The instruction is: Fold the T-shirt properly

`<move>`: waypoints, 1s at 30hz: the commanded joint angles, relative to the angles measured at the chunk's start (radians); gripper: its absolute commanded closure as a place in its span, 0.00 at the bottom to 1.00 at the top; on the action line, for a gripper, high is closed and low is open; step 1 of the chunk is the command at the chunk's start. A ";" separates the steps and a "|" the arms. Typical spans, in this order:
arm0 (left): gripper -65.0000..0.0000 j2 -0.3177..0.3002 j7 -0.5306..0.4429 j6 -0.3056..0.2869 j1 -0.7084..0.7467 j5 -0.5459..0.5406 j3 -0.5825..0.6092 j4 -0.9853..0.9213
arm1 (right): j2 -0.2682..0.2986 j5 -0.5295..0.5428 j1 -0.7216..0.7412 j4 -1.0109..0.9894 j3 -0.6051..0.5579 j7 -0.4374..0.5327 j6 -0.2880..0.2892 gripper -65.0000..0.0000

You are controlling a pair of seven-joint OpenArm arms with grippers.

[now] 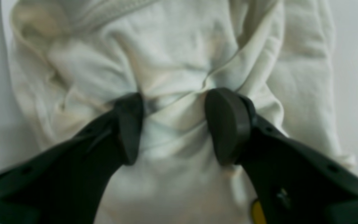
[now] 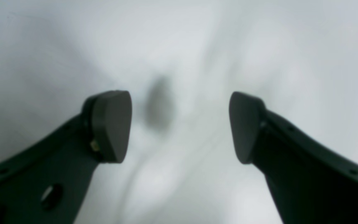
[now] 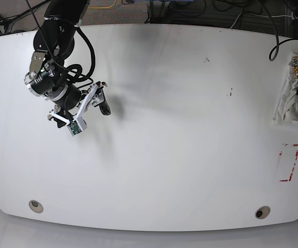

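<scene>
The T-shirt [image 3: 294, 98], a large cream garment of soft wrinkled cotton, lies bunched at the far right edge of the broad white rounded table [image 3: 180, 155] in the base view, partly cut off by the frame. In the left wrist view the T-shirt [image 1: 172, 62] fills most of the frame as a crumpled mass of deep folds, with a ribbed band near the top and a gathered ridge of cloth running between the two dark pads. The left gripper [image 1: 174, 124] has its jaws set partly apart above this ridge of fabric; the pads are clear of the cloth, so the claw is not clamped on the shirt. A small yellow-orange patch [image 1: 257, 213] shows at the lower edge beside the right-hand finger. The right gripper [image 2: 180, 124] stands well apart from the shirt, over bare table at the other side, its jaws wide apart and holding nothing. A red rectangular outline [image 3: 288, 163] marks the table below the shirt.
</scene>
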 commanded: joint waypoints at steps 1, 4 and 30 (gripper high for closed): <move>0.49 -0.026 0.054 -0.025 0.003 0.035 -0.052 0.004 | 0.006 0.015 0.015 0.023 -0.024 0.024 0.001 0.28; 0.49 -0.026 0.072 -0.025 -0.001 0.035 -0.096 0.038 | 0.008 0.008 0.013 0.023 -0.059 0.024 0.001 0.28; 0.49 0.276 0.293 0.020 -0.027 0.043 -0.179 0.728 | 0.005 -0.268 -0.117 -0.017 -0.070 0.523 0.001 0.28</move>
